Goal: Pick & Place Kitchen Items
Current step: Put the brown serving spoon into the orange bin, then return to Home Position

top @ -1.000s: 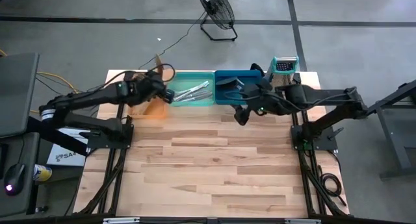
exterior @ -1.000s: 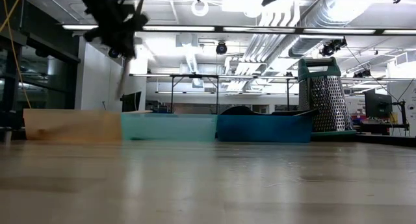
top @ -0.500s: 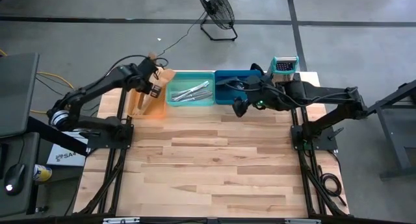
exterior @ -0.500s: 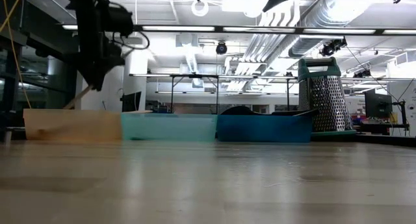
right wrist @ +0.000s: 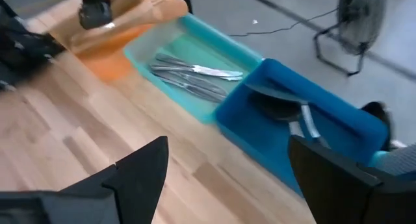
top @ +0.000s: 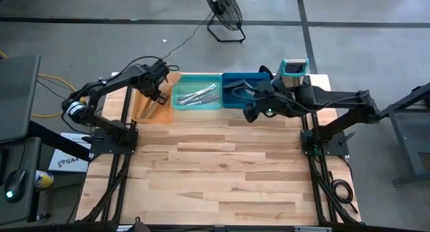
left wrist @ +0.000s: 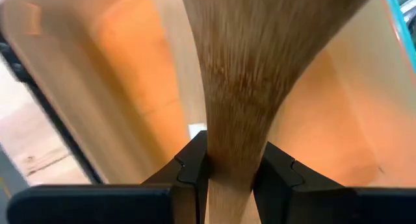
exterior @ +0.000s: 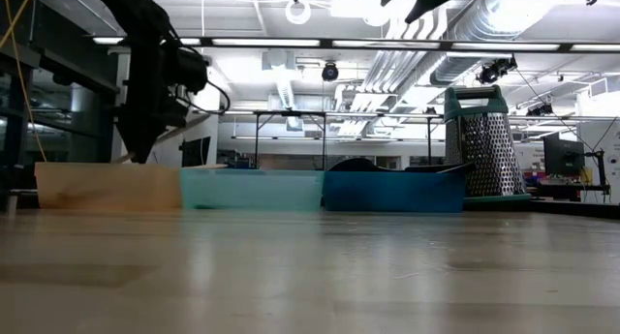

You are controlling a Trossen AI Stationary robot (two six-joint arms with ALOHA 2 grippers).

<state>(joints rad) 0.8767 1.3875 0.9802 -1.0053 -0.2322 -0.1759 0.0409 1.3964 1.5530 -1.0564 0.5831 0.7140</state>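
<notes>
My left gripper (top: 158, 92) hangs over the orange tray (top: 144, 115), shut on a pale wooden utensil (left wrist: 260, 55) that widens away from the fingers. In the low view the utensil's lower end (exterior: 126, 157) dips behind the tray wall (exterior: 107, 187). More wooden utensils (right wrist: 140, 3) lean at the tray's far end. Silver cutlery (top: 197, 95) lies in the teal tray, and black turners (right wrist: 279, 107) lie in the blue tray. My right gripper (right wrist: 224, 152) is open above the table by the blue tray's near edge, touching nothing. My left gripper pinches the wooden utensil's narrow handle (left wrist: 231, 152) between its two fingers (left wrist: 192, 169). The fingers come from above, pointing down. The utensil's broad end is above them and its handle end points down into the orange tray (left wrist: 130, 87); whether that end touches the tray floor I cannot tell.
The three trays stand side by side along the table's far edge. A steel box grater with a teal top (top: 293, 68) stands at the far right corner beside the blue tray. Bare wooden tabletop (top: 215, 171) stretches from the trays to the near edge.
My left gripper has carried the wooden utensil toward the table's left, from beside the teal tray to over the orange tray, and has come down. The utensil, then hanging high above the trays, now reaches below the orange tray's rim. The gripper has stayed shut on it.
</notes>
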